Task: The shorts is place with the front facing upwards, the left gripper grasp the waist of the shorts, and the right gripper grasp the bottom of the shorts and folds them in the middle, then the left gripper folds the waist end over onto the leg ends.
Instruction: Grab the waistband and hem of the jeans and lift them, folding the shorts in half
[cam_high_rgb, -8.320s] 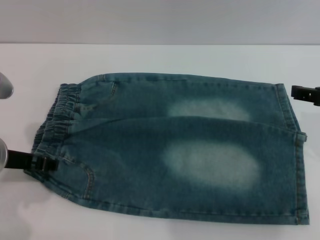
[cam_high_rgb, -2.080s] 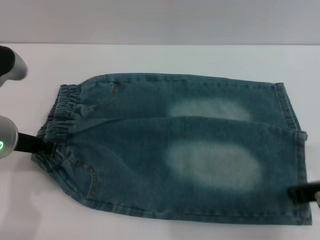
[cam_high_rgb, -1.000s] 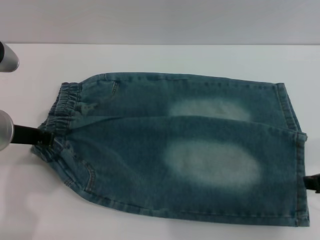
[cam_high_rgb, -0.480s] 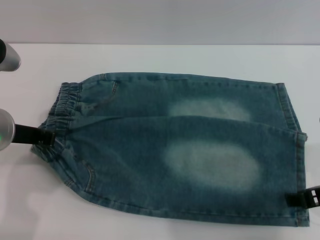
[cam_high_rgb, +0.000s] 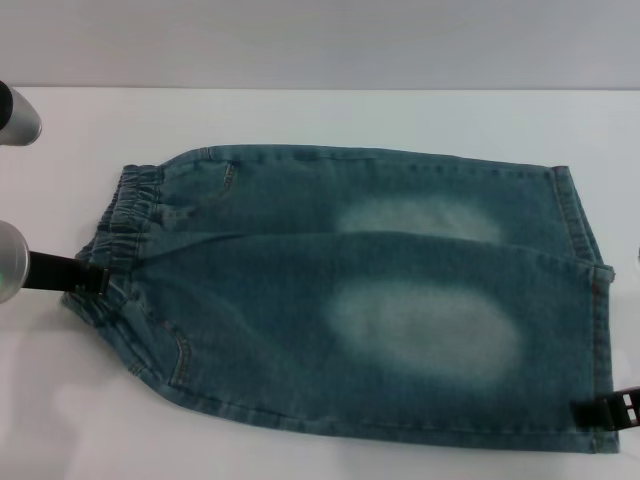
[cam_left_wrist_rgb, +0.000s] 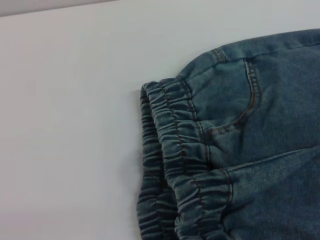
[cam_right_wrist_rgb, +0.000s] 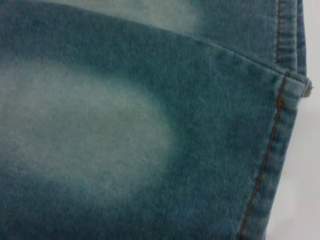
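Note:
The blue denim shorts (cam_high_rgb: 360, 300) lie flat on the white table, folded lengthwise, with the elastic waist (cam_high_rgb: 120, 230) on the left and the leg hems (cam_high_rgb: 598, 340) on the right. My left gripper (cam_high_rgb: 93, 279) reaches in from the left edge and holds the waistband by its near end. My right gripper (cam_high_rgb: 588, 412) comes in from the right edge at the near corner of the hem. The left wrist view shows the gathered waist (cam_left_wrist_rgb: 175, 165) and a pocket seam. In the right wrist view are a faded patch and the stitched hem (cam_right_wrist_rgb: 272, 150).
The white table (cam_high_rgb: 320, 115) runs all round the shorts, with a grey wall behind its far edge. A silver part of my left arm (cam_high_rgb: 15, 112) sits at the far left.
My right gripper came from the far right edge down to the near hem corner and settled much lower. My left gripper closed on the waist's near end and lifted it a little.

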